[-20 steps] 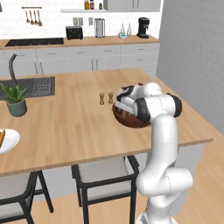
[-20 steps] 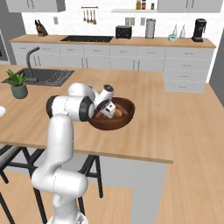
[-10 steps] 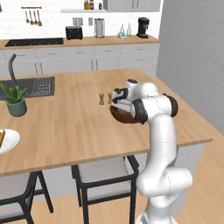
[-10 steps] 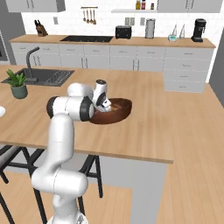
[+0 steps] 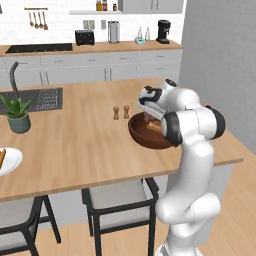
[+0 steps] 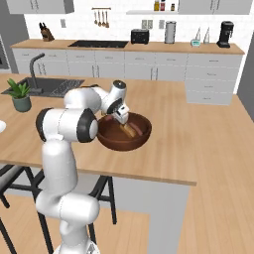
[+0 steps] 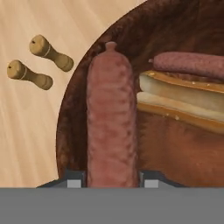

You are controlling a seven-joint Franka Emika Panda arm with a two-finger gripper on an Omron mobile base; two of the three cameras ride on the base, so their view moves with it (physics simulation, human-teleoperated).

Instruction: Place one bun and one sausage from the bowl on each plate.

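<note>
Hand view puts the gripper point(image 7: 112, 181) up over the brown bowl point(image 7: 175, 26), jaws clamped tight on a sausage point(image 7: 111, 118) that runs straight up between them. Just right of it lies a bun point(image 7: 183, 98), a second sausage point(image 7: 192, 64) beyond. Two small wooden shakers point(image 7: 39, 63) stand on the table point(image 7: 30, 131), left of the bowl.

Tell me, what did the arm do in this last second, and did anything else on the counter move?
The gripper came up over the brown bowl with a sausage, which now sits between its fingers. It has lifted it off the bowl's bottom. The bun and the other sausage lie in the bowl, which tipped and settled flat again; the two small wooden shakers beside it kept their place.
</note>
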